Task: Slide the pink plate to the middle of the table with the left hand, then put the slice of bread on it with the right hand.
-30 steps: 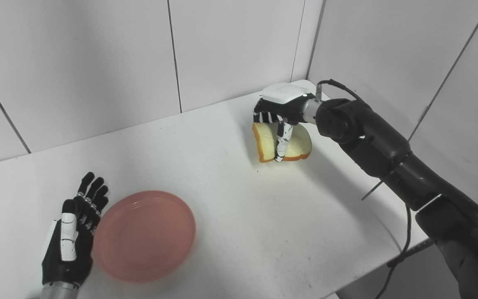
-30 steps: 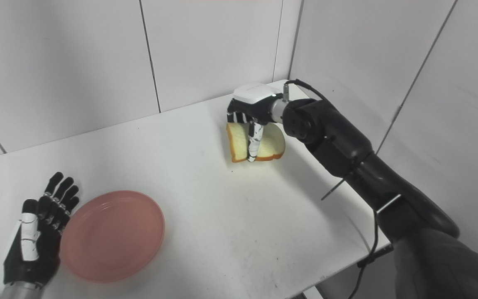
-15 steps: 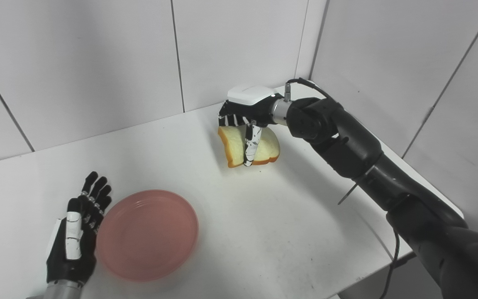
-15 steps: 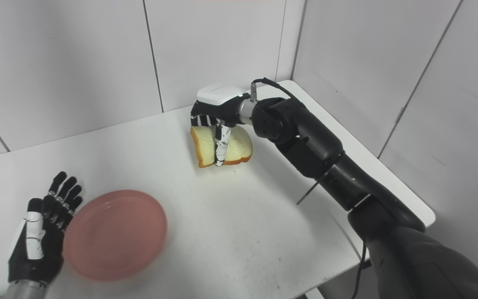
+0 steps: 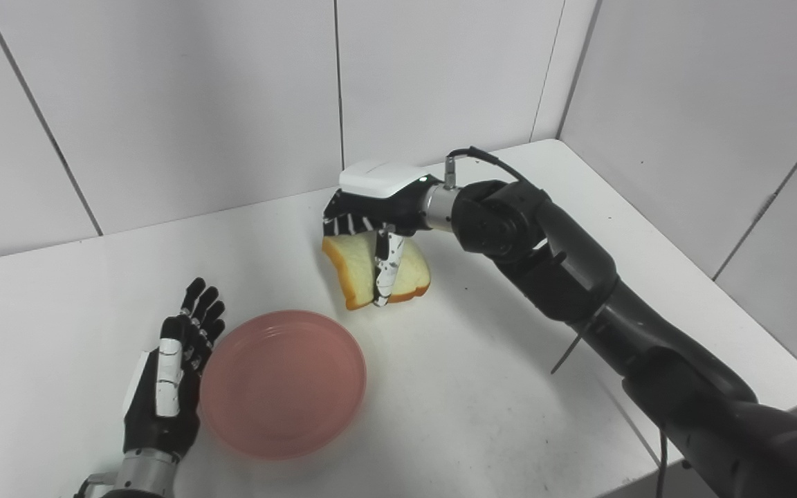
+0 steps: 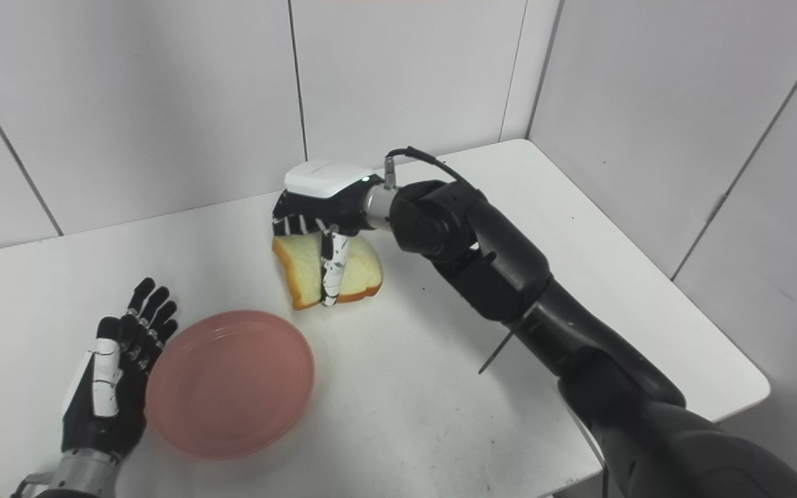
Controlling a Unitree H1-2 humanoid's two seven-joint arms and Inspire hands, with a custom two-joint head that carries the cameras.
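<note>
The pink plate (image 5: 282, 382) lies flat on the white table (image 5: 481, 387), left of the middle. My left hand (image 5: 167, 377) rests open with its fingers straight against the plate's left rim. My right hand (image 5: 374, 214) is shut on the slice of bread (image 5: 357, 266), which hangs from it, bent, above the table just beyond the plate's far right rim. In the right eye view the bread (image 6: 305, 266) hangs the same way over the table beyond the plate (image 6: 229, 382).
White tiled walls close the table at the back and on the right, meeting in a corner (image 5: 557, 135). The table's front right edge (image 5: 737, 422) runs under my right forearm. A black cable (image 5: 471, 153) loops off my right wrist.
My right hand has carried the bread leftward and nearer, from the back right corner towards the plate. The camera has also shifted. The left hand stays at the plate's left rim.
</note>
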